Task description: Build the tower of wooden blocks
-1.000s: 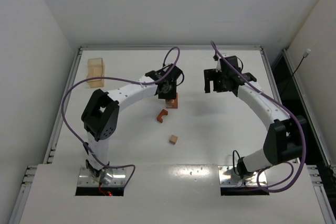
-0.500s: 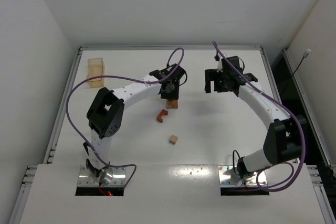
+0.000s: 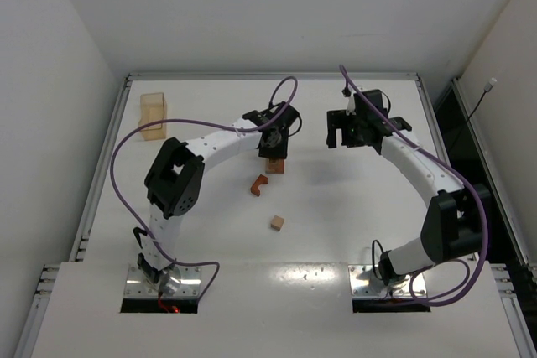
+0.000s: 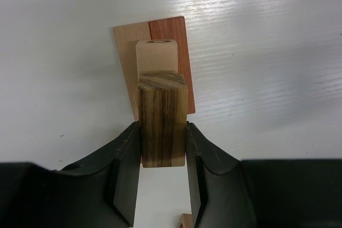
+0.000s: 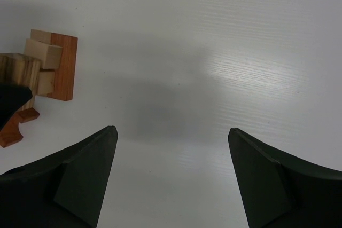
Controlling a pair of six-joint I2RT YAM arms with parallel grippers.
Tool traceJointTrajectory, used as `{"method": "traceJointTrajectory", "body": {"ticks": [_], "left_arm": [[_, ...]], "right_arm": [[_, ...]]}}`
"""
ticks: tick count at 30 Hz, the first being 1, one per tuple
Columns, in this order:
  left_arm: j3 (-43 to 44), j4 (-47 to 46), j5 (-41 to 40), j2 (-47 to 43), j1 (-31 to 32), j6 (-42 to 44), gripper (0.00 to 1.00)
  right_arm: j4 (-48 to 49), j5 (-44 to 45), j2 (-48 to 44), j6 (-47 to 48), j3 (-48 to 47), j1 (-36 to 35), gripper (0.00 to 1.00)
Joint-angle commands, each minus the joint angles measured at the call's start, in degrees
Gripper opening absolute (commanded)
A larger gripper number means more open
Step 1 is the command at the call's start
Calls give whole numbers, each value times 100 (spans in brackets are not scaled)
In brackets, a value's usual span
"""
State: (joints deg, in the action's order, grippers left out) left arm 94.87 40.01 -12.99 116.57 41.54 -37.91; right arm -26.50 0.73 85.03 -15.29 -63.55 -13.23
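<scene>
My left gripper (image 4: 163,127) is shut on a dark streaked wood block (image 4: 162,118), held upright between its fingers. Just past it is the tower's start: a pale cube (image 4: 156,55) on a flat base, half tan and half reddish (image 4: 170,36). Whether the held block touches the cube I cannot tell. From above, the left gripper (image 3: 273,140) hangs over that stack (image 3: 274,166). A reddish notched block (image 3: 259,184) and a small tan cube (image 3: 277,223) lie loose nearer the arms. My right gripper (image 3: 343,135) stands open and holds nothing, right of the stack (image 5: 53,62).
A pale wooden tray (image 3: 153,115) stands at the back left of the table. The table's raised rim (image 3: 268,77) runs along the back. The left arm's purple cable (image 3: 281,90) loops above its wrist.
The left arm's elbow has swung right and forward, and its gripper has edged slightly right over the stack, still holding the block. The right arm has barely moved.
</scene>
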Motion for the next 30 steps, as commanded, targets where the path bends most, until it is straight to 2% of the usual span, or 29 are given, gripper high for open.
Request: {"method": "traceJointTrajectory", "body": {"ticks": [1,30], "left_arm": [[330,-28,-54,-3,65,38,0],[559,24,-212,330,-216,-67,0]], "right_arm": [[233,-144,21,-88,-8,23,82],[286,-249,286,-88,-8,23,80]]}}
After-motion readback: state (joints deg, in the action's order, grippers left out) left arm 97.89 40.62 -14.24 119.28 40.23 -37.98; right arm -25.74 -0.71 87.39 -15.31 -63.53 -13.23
